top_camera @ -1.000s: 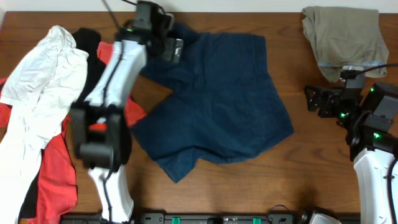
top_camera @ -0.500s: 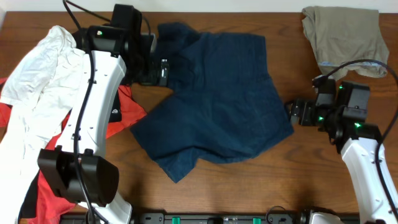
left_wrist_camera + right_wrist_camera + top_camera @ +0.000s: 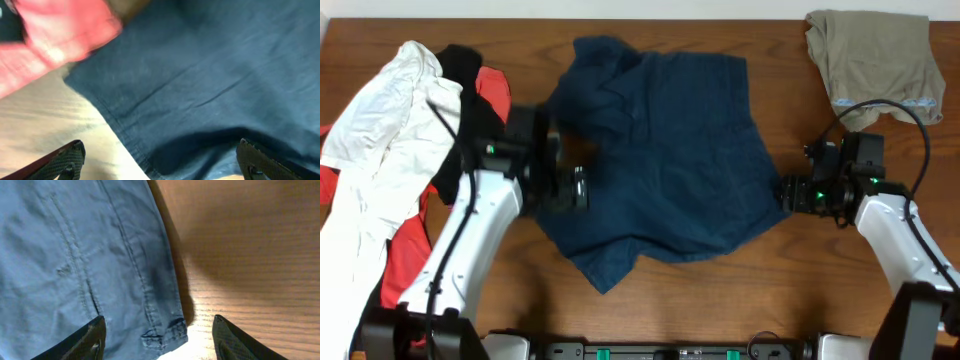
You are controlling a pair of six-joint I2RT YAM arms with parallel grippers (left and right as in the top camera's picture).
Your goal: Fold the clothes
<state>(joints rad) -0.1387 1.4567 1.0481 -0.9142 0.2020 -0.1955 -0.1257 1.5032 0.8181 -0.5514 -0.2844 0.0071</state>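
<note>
Both spread wide: left gripper (image 3: 576, 188) over the navy shorts (image 3: 670, 150) at their frame-left hem, right gripper (image 3: 787, 193) at their frame-right corner.

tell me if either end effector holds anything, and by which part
Nothing is held. The left end effector is open over an edge of the navy shorts; the right end effector is open over their hem corner.
</note>
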